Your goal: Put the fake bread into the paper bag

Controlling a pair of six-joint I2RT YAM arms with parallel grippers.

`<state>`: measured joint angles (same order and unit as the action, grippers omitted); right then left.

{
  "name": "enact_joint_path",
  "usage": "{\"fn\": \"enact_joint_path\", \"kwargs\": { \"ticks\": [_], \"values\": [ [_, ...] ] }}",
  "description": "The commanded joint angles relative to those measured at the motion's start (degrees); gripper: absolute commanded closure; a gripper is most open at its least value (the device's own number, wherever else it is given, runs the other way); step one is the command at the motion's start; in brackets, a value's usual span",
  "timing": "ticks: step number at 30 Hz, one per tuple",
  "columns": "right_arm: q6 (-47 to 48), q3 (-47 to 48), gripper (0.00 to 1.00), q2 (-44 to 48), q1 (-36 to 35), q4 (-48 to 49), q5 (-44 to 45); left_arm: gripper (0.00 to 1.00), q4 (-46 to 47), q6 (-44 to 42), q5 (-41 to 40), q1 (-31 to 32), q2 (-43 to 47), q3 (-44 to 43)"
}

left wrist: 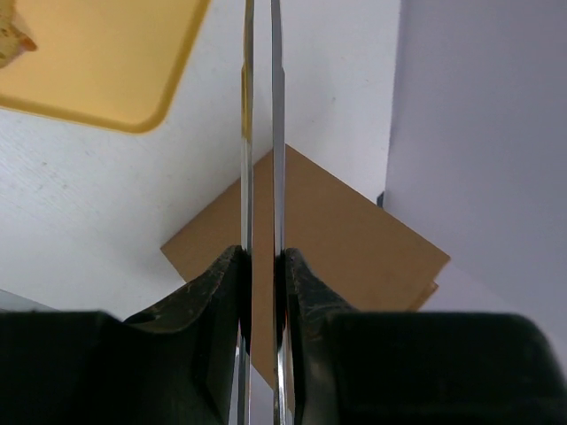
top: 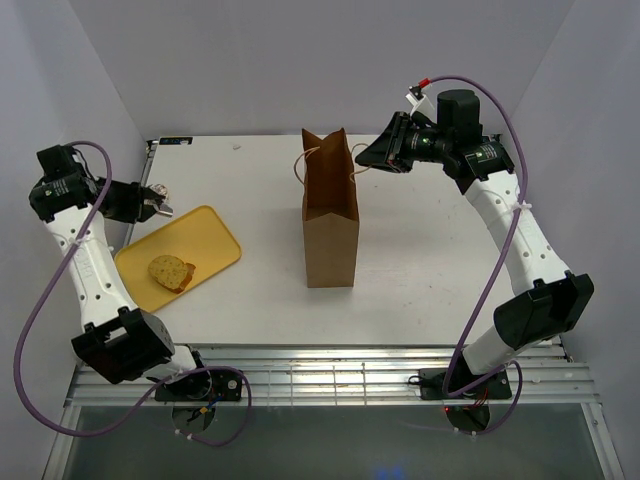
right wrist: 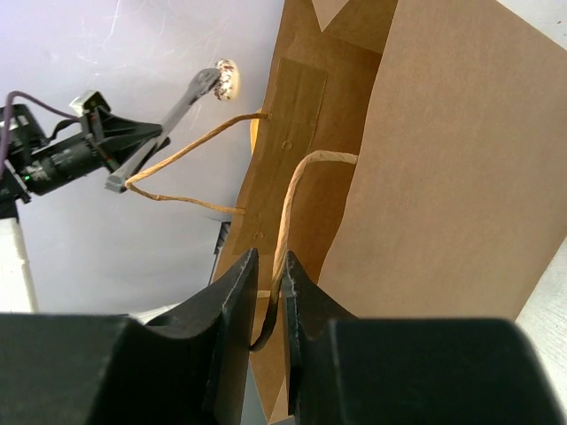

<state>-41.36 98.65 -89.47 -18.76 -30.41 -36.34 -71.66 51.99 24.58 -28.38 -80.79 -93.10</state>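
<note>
The paper bag (top: 331,225) stands upright mid-table with its mouth open. My right gripper (top: 366,158) is shut on the bag's right handle (right wrist: 297,199), which runs between the jaws of the right gripper (right wrist: 267,267). My left gripper (top: 157,200) carries long metal tongs, pressed nearly together, over the far left corner of the yellow tray (top: 215,240). The right wrist view shows a small round piece of fake bread (right wrist: 227,79) pinched at the tong tips. A thick slice of fake bread (top: 170,271) lies on the tray. In the left wrist view the tongs (left wrist: 260,53) run out of the top, so the held piece is hidden.
The left wrist view shows the tray's corner (left wrist: 97,62) and the brown bag (left wrist: 354,239) beyond the tongs. White walls close in on the left, back and right. A metal grille (top: 320,375) runs along the near edge between the arm bases.
</note>
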Motion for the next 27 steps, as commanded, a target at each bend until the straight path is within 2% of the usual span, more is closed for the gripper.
{"fn": "enact_joint_path", "kwargs": {
  "ticks": [1,4,7,11,16,22,27],
  "values": [
    [1.72,0.49,0.77,2.02,0.13,-0.43,1.0,1.0,-0.94,1.97,9.6,-0.1,3.98,-4.19],
    [2.51,2.06,0.77,1.41,0.22,-1.31,1.44,1.0,-1.2,4.52,13.73,1.39,3.8,-8.93],
    [2.78,2.95,0.77,0.7,0.13,-2.02,1.62,1.0,-1.29,8.64,15.06,5.69,2.49,-15.17],
    [2.96,3.74,0.77,0.44,0.13,-2.28,1.88,1.0,-0.5,15.67,11.99,17.97,-0.59,-24.22],
    [3.48,5.14,0.77,-0.35,0.13,-3.25,2.15,1.0,2.4,24.37,8.04,28.71,-3.4,-33.17],
    [4.01,7.17,0.77,-1.14,0.22,-4.3,2.5,1.0,5.91,31.58,1.71,45.22,-4.28,-35.92],
    [4.1,7.26,0.77,-1.49,0.22,-4.57,2.59,1.0,8.46,35.55,-5.57,55.79,-4.46,-37.06]
  ]
}}
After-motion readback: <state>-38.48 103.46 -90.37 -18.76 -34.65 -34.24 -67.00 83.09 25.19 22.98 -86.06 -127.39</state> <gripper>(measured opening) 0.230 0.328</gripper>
